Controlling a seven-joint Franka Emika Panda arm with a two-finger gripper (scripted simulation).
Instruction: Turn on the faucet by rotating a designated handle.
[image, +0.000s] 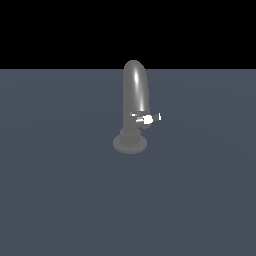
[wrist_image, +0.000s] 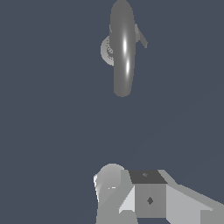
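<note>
The faucet stands alone on the flat blue-grey floor, its ringed base flat on the surface and its arched spout rising above; in the exterior view the handle pokes out from the stem toward that view's right, just above the base, with a bright tip. No arm shows in that view. In the wrist view the faucet is seen from overhead and the handle appears as a thin grey stub beside the spout; the gripper sits well apart from both, touching nothing. Only pale blocky parts of the gripper show, so I cannot tell whether the jaws stand wide or narrow; it holds nothing that I can see.

The approach is not yet made, by my judgement. The handle is far thinner than the spout and sits close under it; a descent aimed a little off could strike the spout instead, or slide past the lever's tip; pushing the wrong side would fail to turn it.
</note>
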